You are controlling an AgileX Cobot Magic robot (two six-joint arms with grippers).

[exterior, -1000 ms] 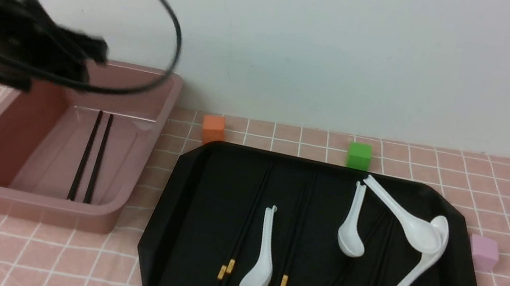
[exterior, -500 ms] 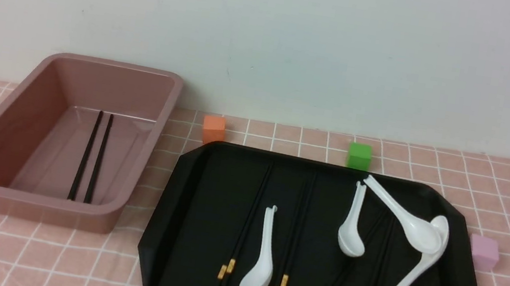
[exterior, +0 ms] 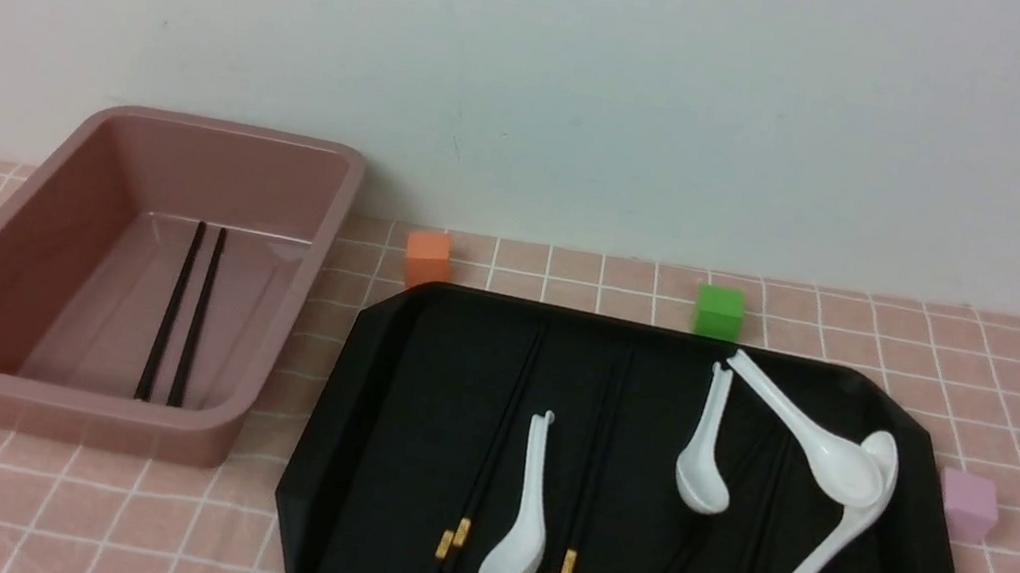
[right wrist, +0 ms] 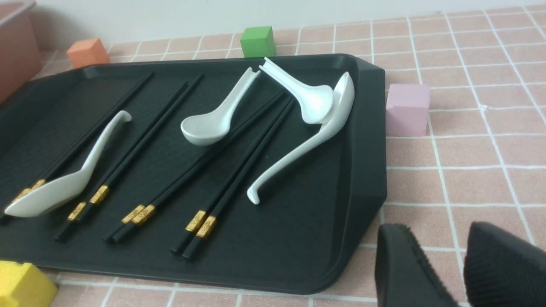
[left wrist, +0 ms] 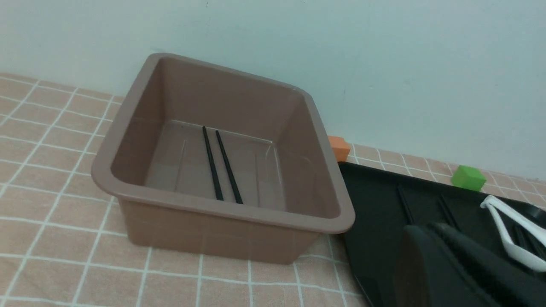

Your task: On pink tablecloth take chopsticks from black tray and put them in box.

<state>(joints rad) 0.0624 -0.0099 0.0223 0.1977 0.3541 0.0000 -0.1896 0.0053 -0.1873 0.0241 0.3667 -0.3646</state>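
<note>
Right gripper (right wrist: 435, 238) is empty and barely parted, so I'd pinch across the rightmost chopsticks (right wrist: 239, 172) by their gold bands (right wrist: 201, 224), staying clear of that white spoon (right wrist: 343, 98).

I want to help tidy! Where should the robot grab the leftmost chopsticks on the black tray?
Probably at the plain far half of those chopsticks, from above, closing across both. They lie flat together, and a white spoon crowds their gold end.
</note>
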